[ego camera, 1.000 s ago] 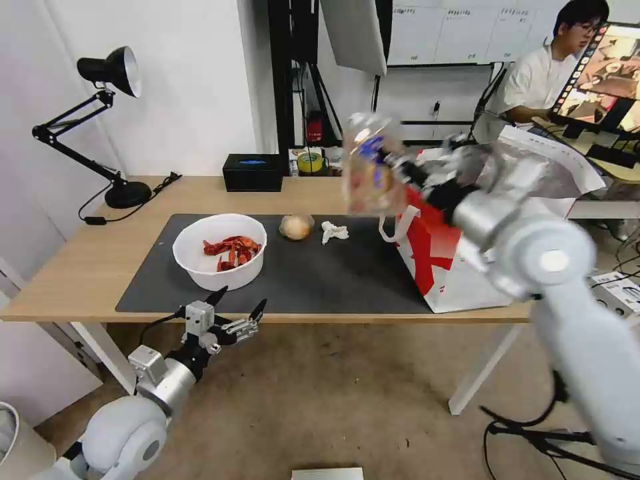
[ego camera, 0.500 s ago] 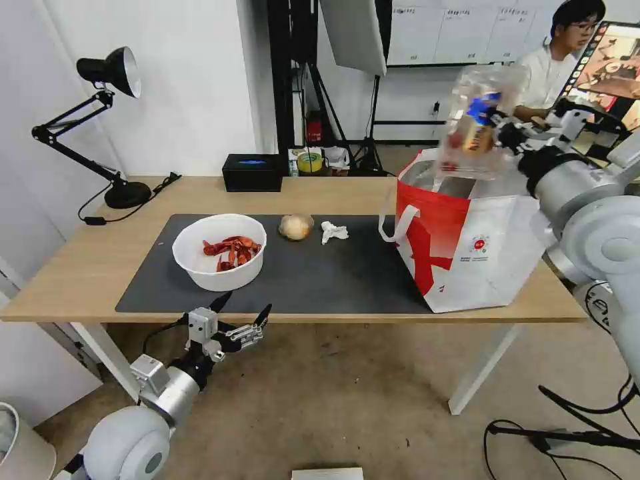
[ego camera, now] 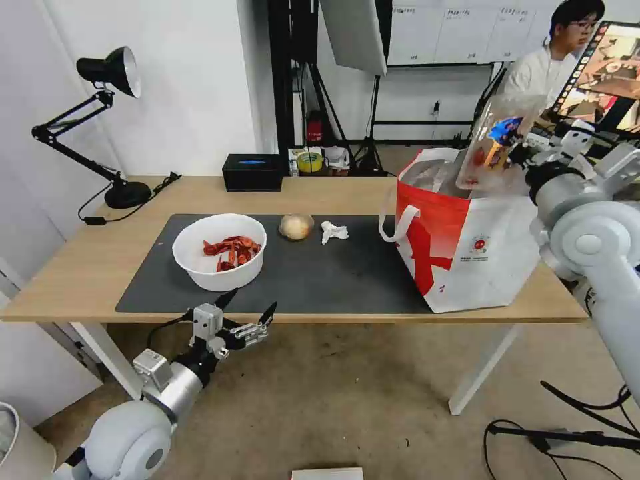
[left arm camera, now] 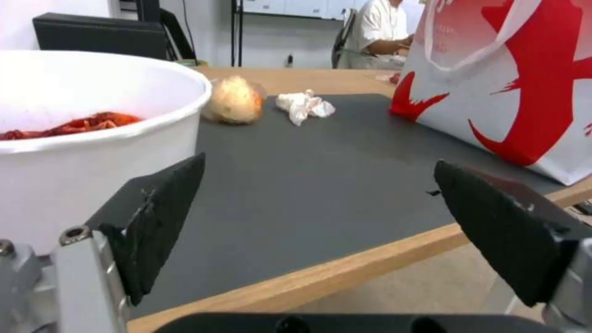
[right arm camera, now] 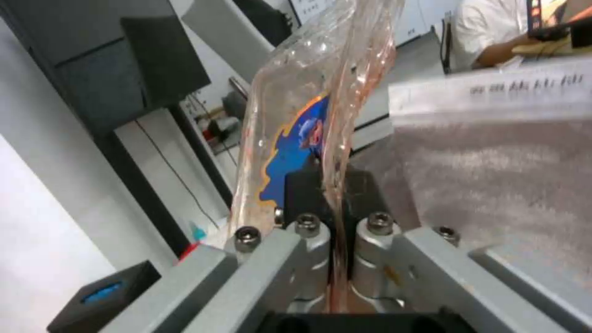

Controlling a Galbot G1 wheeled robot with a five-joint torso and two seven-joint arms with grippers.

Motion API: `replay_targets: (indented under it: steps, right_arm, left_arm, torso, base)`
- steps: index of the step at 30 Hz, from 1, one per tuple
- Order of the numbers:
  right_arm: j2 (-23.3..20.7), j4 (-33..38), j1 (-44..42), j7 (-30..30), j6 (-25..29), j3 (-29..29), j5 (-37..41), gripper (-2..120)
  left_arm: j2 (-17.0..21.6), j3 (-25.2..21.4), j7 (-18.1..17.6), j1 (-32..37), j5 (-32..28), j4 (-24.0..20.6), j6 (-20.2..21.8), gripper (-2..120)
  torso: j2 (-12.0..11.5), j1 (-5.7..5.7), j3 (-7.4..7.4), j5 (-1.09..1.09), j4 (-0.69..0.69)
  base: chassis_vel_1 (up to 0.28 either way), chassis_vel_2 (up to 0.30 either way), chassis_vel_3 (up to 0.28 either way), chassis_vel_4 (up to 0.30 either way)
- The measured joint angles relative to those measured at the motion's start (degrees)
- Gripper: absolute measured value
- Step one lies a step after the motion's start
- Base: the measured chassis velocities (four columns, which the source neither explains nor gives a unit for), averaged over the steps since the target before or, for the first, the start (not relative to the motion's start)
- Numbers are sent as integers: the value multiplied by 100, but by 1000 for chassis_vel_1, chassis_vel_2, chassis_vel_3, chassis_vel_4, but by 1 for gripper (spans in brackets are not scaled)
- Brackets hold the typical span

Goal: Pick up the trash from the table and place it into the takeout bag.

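My right gripper (ego camera: 527, 155) is shut on the clear plastic package (ego camera: 497, 145), holding it tilted over the open mouth of the red-and-white takeout bag (ego camera: 467, 247) at the table's right end. Up close, the package (right arm camera: 308, 120) is pinched between the right fingers (right arm camera: 306, 192), above the bag's foil lining (right arm camera: 493, 180). On the dark mat sit the white bowl of red shells (ego camera: 220, 251), the beige ball (ego camera: 295, 227) and the crumpled tissue (ego camera: 333, 232). My left gripper (ego camera: 247, 315) hangs open at the table's front edge, near the bowl (left arm camera: 80, 138); ball (left arm camera: 233, 101) and tissue (left arm camera: 304, 104) lie beyond.
A black desk lamp (ego camera: 107, 127) stands at the table's back left and a small black box (ego camera: 253, 172) at the back edge. The light-wood table (ego camera: 80, 267) has white legs. A person sits at a screen behind the bag.
The right arm has swung the plastic package from left of the bag to above its opening. The left gripper barely shifted.
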Motion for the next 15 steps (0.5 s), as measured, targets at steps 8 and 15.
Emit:
replay_targets:
  steps: [8,15]
  right_arm:
    - [145,112,-248,-72,-12,-19,-67,10]
    - [206,149,-426,-84,-12,9,-121,34]
  left_arm:
    - [23,19,-2,-19,0,41,8,100]
    - [31,51,-4,-34,1,75,15,100]
  torso:
    - [0,0,0,0,0]
    - [0,0,0,0,0]
  base:
    - [0,0,0,0]
    - [0,0,0,0]
